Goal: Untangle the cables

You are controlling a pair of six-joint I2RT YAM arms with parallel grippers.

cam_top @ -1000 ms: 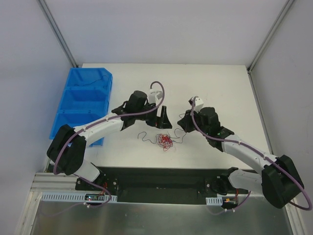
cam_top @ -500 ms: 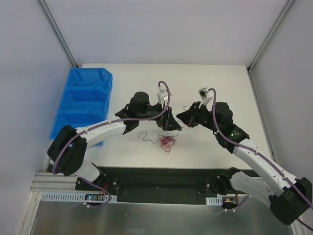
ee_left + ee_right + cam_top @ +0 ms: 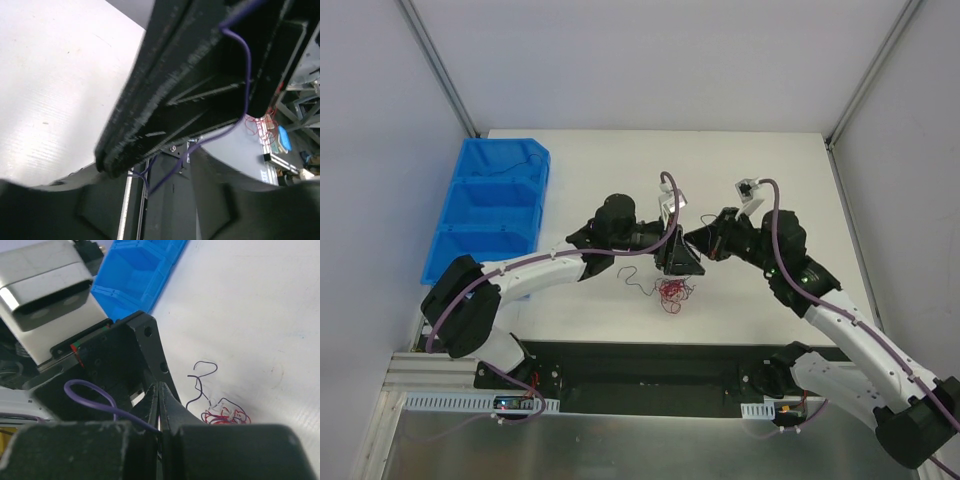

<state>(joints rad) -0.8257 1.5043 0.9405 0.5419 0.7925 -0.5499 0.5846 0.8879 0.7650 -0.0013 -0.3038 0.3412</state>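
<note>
The white table (image 3: 770,170) carries a blue three-compartment bin (image 3: 485,215) at its left edge. The left arm (image 3: 540,265) and right arm (image 3: 830,310) both reach in toward the middle. There the left gripper (image 3: 682,262) and right gripper (image 3: 702,240) sit tip to tip, very close or touching.

In the right wrist view the right gripper's fingers (image 3: 170,407) are pressed together with only a seam between them. Whether a strand is caught in that seam is too fine to see. The left wrist view is filled with blurred black parts, so I cannot tell how the left gripper's jaws stand.

The cables (image 3: 670,292) lie on the table just nearer the arm bases than the two grippers. They form a small red knot with pale bits, and a thin dark strand (image 3: 200,375) curls out of it toward the bin side.

These wires look nearly weightless and springy. They should bend easily, recoil into curls, and slip from flat pads unless pinched squarely. Pulling on the knot itself would likely drag the whole clump along. The better hold is probably the free dark strand near its loose end, with the other gripper pinning the red mass.
</note>
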